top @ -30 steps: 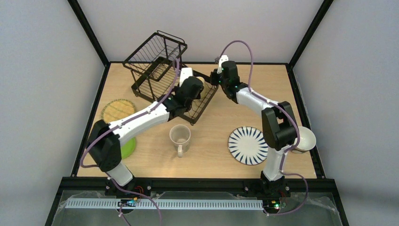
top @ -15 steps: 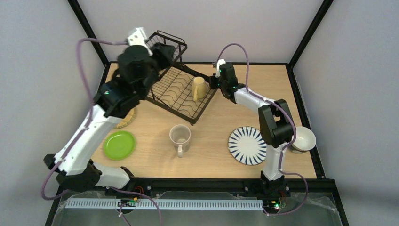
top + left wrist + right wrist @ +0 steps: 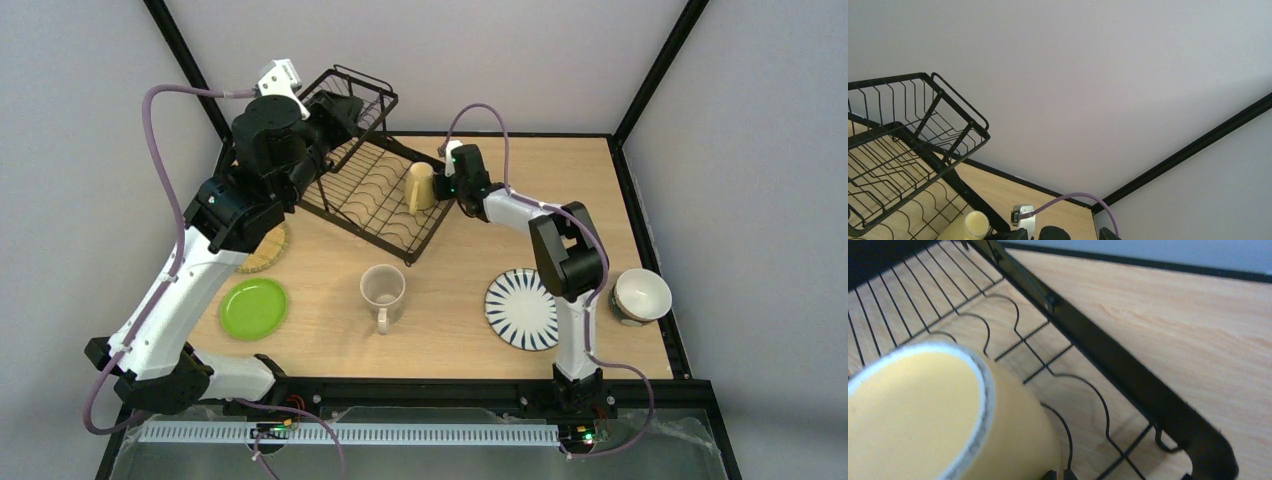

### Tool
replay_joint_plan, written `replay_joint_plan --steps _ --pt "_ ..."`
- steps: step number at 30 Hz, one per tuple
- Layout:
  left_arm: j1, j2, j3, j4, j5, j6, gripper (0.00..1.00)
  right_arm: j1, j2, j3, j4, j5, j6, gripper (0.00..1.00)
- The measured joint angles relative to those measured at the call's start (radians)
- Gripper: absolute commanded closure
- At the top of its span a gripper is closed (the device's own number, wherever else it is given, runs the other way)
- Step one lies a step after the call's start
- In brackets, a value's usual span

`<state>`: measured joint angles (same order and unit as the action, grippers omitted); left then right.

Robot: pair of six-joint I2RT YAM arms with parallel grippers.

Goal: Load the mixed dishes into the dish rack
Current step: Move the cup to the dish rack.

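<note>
Left gripper [image 3: 338, 112] retreating toward 11 o'clock, spread untellable, leaving yellow ceramic mug [image 3: 421, 187] in black wire dish rack [image 3: 375, 200]; right gripper [image 3: 447, 187], jaws together, arriving at mug's 3 o'clock.

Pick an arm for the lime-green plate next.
Left. The lime-green plate lies on its side of the table, by its base; the right gripper is far off at the yellow mug in the dish rack.

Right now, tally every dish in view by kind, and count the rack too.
Plates: 3 (green plate, woven plate, striped plate)
Mugs: 2 (beige mug, yellow mug)
Bowls: 1 (bowl)
Racks: 1 (rack)
Total: 7
</note>
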<state>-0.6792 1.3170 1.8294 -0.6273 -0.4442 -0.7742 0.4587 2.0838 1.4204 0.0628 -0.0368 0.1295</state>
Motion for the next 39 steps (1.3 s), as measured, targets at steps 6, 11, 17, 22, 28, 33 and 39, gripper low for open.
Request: replay_joint_plan --steps 6,11,17,22,28,33,39 --pt "0.001 0.006 0.000 0.011 0.009 0.000 0.20 0.004 0.036 0.079 0.001 -0.013 -0.001 0.94" --pt "0.002 0.013 0.000 0.014 0.010 0.000 0.20 0.018 0.066 0.121 -0.004 -0.027 -0.001 0.94" --pt "0.002 0.004 -0.019 0.022 0.006 0.002 0.20 0.033 0.077 0.148 -0.024 -0.026 -0.006 0.94" --pt "0.002 -0.001 -0.026 0.031 0.002 0.008 0.20 0.034 0.076 0.143 -0.039 -0.001 -0.019 0.94" --pt "0.020 0.000 -0.024 0.040 0.018 0.012 0.20 0.034 0.065 0.069 -0.049 0.029 -0.021 0.94" --pt "0.038 -0.001 -0.024 0.046 0.026 0.014 0.20 0.034 0.036 0.031 -0.048 0.031 -0.016 0.94" --pt "0.059 -0.024 -0.043 0.056 0.039 0.023 0.20 0.044 0.014 0.014 -0.057 0.029 -0.006 0.94"
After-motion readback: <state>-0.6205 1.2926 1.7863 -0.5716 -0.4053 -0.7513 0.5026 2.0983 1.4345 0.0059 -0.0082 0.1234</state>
